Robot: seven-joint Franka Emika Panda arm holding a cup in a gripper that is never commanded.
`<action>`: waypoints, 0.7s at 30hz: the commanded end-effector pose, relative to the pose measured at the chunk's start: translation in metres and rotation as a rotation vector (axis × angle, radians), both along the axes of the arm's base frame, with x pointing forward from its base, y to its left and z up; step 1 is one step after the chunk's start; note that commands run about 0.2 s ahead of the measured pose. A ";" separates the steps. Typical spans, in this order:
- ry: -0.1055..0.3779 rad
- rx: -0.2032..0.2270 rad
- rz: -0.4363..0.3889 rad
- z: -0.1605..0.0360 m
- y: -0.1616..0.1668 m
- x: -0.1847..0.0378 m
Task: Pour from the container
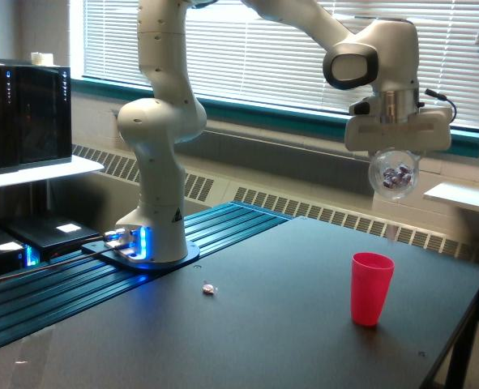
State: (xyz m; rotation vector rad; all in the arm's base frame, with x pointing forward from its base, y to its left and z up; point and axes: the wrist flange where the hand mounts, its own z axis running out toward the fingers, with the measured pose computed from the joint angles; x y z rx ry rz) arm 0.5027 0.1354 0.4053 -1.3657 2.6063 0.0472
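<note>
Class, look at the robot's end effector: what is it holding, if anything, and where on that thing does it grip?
The end effector holds a clear plastic cup with small pieces inside, gripped at its upper side.

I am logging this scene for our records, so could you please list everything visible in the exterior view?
Clear cup: one, see-through, held in the air under the gripper, small pieces inside.
Pink cup: one, pink-red, upright on the table toward the exterior view's right.
Small piece: one, pale, lying on the table near the arm's base.
Table: one, dark top.
Ribbed panel: one, blue-black, under the arm's base.
Black cabinet: one, at the exterior view's left, with small lights.
Window blinds: white, along the back wall.
Robot arm: one, white.
Gripper: one, white, holding the clear cup.
</note>
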 end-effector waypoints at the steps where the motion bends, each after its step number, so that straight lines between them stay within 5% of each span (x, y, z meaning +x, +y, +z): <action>1: 0.013 0.020 0.005 -0.009 0.001 -0.005; 11: 0.009 0.050 -0.018 -0.009 0.000 -0.007; 21: -0.007 0.139 -0.068 -0.006 -0.009 -0.008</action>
